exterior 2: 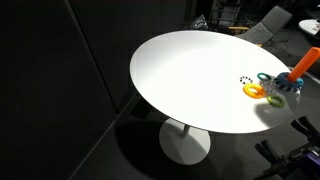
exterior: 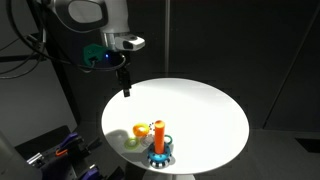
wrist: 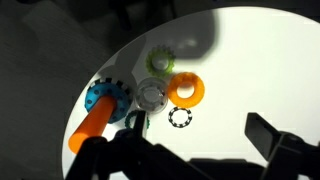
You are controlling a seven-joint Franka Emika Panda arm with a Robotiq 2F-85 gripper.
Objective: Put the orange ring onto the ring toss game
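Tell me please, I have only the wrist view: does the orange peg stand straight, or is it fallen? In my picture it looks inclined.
Observer: It stands upright. In an exterior view the orange peg rises straight from its blue base.
Operator: Good. How high is my pincer over the table?
Observer: Well above it. The pincer hangs in the air over the table, touching nothing.
Operator: Is the orange ring directly under it?
Observer: It seems not. The orange ring lies on the table close beside the peg, while the pincer is off toward the table's edge.
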